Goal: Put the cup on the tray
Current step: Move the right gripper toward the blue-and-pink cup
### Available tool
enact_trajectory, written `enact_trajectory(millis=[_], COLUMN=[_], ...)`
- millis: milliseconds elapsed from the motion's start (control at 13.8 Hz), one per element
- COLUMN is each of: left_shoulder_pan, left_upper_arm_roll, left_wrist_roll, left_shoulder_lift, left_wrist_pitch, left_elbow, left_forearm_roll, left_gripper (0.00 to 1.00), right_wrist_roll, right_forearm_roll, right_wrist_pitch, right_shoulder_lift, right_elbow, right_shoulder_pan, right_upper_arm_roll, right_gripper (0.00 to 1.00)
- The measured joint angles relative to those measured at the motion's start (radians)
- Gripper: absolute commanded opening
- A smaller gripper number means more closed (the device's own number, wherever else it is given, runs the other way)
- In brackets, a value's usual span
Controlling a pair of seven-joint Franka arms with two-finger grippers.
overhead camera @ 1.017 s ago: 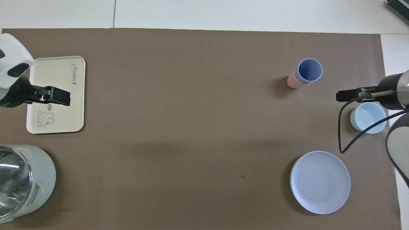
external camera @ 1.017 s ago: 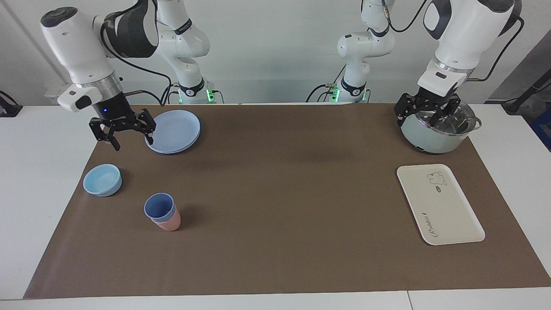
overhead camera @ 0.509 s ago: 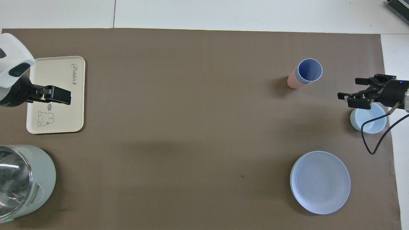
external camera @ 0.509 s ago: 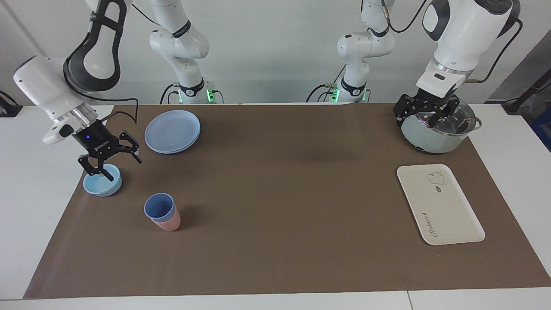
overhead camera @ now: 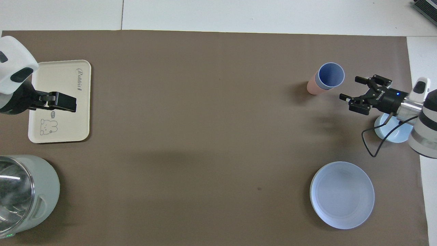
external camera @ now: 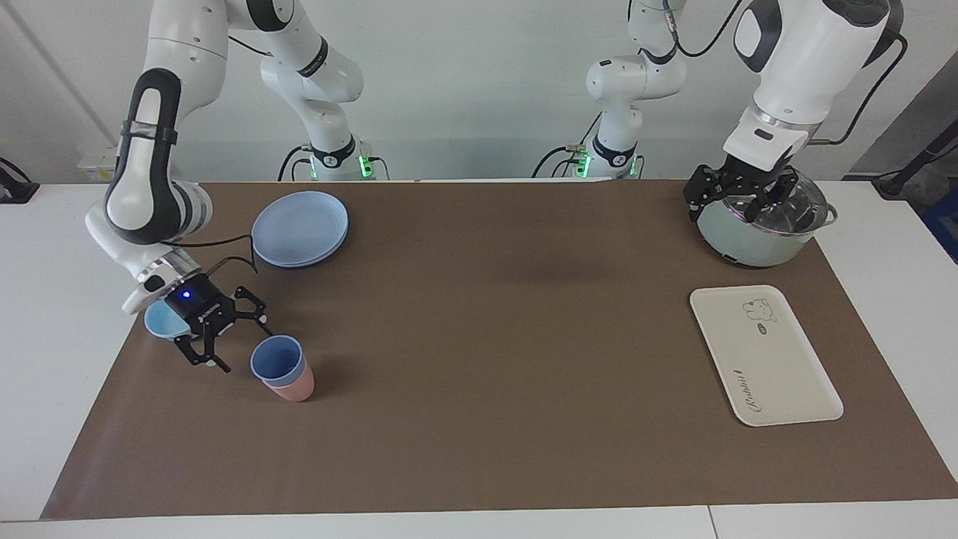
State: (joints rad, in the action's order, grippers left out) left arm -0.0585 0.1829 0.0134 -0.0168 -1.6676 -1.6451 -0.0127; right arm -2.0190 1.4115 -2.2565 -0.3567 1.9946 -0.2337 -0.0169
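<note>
The periwinkle-blue cup point(external camera: 275, 359) stands upright, nested inside a salmon-pink tumbler point(external camera: 297, 389), on the brown mat toward the right arm's end of the table. It also shows in the overhead view point(overhead camera: 330, 75). My right gripper point(external camera: 243, 346) is open, low and tilted, just beside the cup and apart from it; the overhead view point(overhead camera: 349, 88) shows it too. The cream tray point(external camera: 778, 374) lies flat and bare toward the left arm's end, and it shows in the overhead view point(overhead camera: 73, 126). My left gripper point(external camera: 737, 203) is open and waits high over the tray.
A pale green pot point(external camera: 748, 239) with a shiny inside stands nearer to the robots than the tray. A light-blue bowl point(external camera: 159, 322) sits under the right wrist. A round blue plate point(external camera: 299, 228) lies nearer to the robots than the cups.
My right gripper has come down from high over the bowl to just beside the nested cups. The left arm has barely moved.
</note>
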Motion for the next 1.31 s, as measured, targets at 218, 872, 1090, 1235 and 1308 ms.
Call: enact_trajectory(millis=[218,872,1090,1235,1308], left_shoulder_pan=[0.0,0.001,0.001,0.001,0.0], left_upper_arm_roll=[0.0,0.002,0.002,0.001,0.001], left_wrist_roll=[0.0,0.0,0.0,0.0,0.0], left_shoulder_lift=[0.0,-0.009,-0.009,-0.009,-0.009], left_wrist_pitch=[0.0,-0.002,-0.002,-0.008,-0.012], left_elbow=[0.0,-0.013,-0.014,-0.016,-0.018], left_forearm_roll=[0.0,0.0,0.0,0.0,0.0], left_gripper=[1.0,1.0,1.0,1.0,1.0], right_wrist_roll=[-0.069,-0.181,-0.267,-0.276,-0.276], right_forearm_roll=[0.034,0.18,0.266,0.274,0.275], right_wrist_pitch=[0.011,0.001,-0.005,-0.005,-0.006], right_shoulder_lift=[-0.038,-0.047,-0.07,-0.078,-0.078], right_elbow=[-0.007,-0.007,-0.007,-0.008,-0.008], right_shoulder_pan=[0.004,0.05,0.072,0.071,0.072], right_upper_arm_roll=[0.003,0.015,0.016,0.016,0.016], right_gripper=[1.0,1.0,1.0,0.01,0.0])
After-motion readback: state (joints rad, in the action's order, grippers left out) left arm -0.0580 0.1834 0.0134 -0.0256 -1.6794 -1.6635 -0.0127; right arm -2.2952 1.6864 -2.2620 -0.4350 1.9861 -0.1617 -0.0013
